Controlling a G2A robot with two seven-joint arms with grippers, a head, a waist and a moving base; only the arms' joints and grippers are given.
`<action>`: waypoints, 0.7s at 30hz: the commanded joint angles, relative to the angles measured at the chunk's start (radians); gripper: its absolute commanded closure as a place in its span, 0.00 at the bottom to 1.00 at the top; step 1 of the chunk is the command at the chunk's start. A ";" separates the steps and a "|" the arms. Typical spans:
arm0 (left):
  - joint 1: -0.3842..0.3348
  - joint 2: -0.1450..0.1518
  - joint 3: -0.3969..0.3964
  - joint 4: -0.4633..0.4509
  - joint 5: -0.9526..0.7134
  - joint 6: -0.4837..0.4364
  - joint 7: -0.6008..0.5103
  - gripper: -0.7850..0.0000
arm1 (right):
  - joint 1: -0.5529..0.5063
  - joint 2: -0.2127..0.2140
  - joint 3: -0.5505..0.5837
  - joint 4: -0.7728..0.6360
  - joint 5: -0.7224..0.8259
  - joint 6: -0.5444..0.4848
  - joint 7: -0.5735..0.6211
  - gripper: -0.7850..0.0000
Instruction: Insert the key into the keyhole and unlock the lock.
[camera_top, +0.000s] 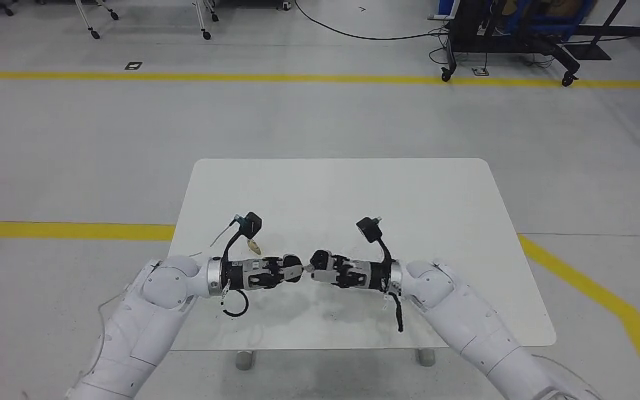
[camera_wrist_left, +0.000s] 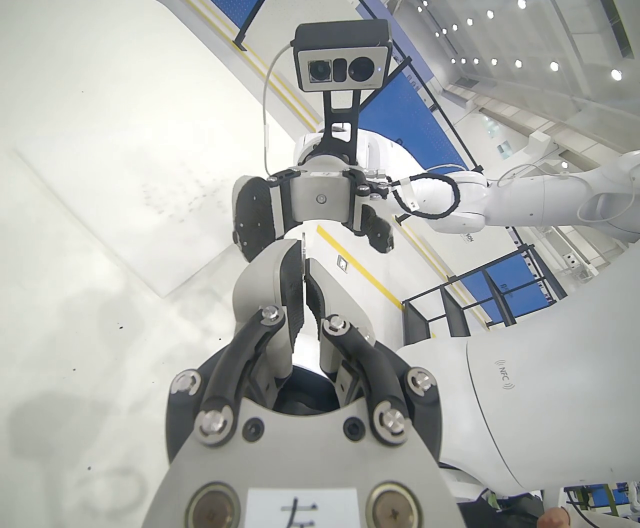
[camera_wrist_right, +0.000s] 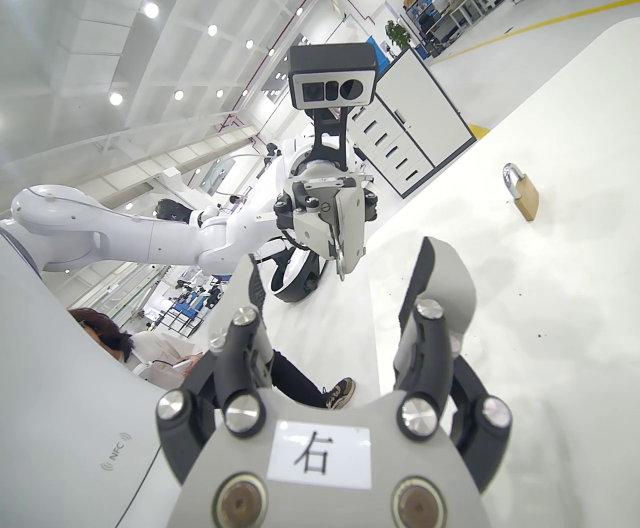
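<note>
Key in left fingers, padlock lying on table

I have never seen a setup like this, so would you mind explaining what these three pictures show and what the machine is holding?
This is a robot with two arms, each ending in a two-fingered gripper. One picture looks down from above the arms at a white table. The other two come from cameras on the wrists, so each shows its own gripper up close with the other arm facing it. The left gripper is shut on a small metal key. The right gripper is open and holds nothing. The two face each other, tip to tip, over the table. A brass-coloured padlock lies on the table near the left arm, with nothing touching it.
</note>
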 joint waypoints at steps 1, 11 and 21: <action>-0.003 0.003 0.009 0.002 -0.002 -0.004 0.005 1.00 | 0.006 -0.002 -0.007 0.002 0.003 0.005 0.006 0.58; -0.018 0.019 0.038 0.009 -0.003 -0.023 0.024 1.00 | 0.020 -0.007 -0.024 0.019 0.010 0.003 0.007 1.00; -0.028 0.029 0.022 0.044 0.007 -0.050 0.077 0.00 | 0.013 -0.003 -0.014 0.024 -0.011 -0.024 -0.015 1.00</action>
